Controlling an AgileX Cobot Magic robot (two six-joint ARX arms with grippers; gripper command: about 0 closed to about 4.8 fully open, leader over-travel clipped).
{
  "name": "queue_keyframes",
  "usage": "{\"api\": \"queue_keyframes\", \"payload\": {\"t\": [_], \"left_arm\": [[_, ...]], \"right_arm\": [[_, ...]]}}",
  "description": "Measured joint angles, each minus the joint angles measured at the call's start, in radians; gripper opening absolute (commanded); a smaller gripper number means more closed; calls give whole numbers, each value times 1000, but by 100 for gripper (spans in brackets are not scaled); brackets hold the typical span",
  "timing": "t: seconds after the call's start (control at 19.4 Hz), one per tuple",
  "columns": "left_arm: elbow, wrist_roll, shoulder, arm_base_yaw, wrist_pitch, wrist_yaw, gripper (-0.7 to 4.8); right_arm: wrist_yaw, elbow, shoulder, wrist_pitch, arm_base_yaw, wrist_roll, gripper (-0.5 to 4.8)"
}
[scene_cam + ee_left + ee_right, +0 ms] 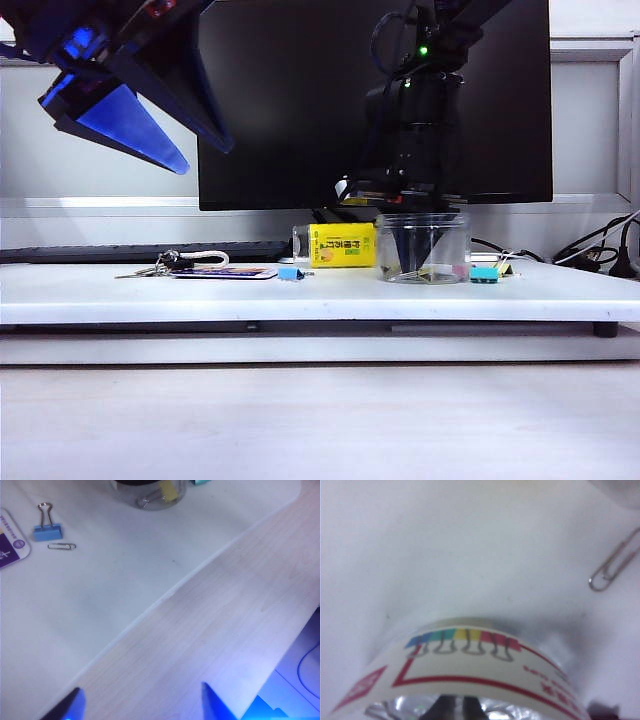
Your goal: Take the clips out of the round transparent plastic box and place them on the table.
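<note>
Box (424, 247) stands upright, right fingers (415, 245) inside, closure unclear; left fingers (142, 705) wide.

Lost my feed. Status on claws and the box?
Right claw down inside box, grip unconfirmed. Left claw open, raised left. Clips in box. Nothing blocking.

The round transparent plastic box (424, 248) stood on the table (320, 297), right of centre, with the clips (420, 272) inside and the right gripper (412, 245) reaching down into it. The left gripper (120, 95) hung well above the table's left end. A boxed container (341, 245) stood just left of the box, keys (160, 266) farther left.
</note>
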Motion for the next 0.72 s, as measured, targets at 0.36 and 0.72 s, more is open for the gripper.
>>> {"api": "queue_keyframes", "payload": {"t": [0.36,0.72], "left_arm": [[0,0,0,0,1,0,310],[0,0,0,0,0,0,310]], "right_arm": [[-25,105,-27,-85,2,62,11],[-24,105,-128,-90,2,119,11]]}}
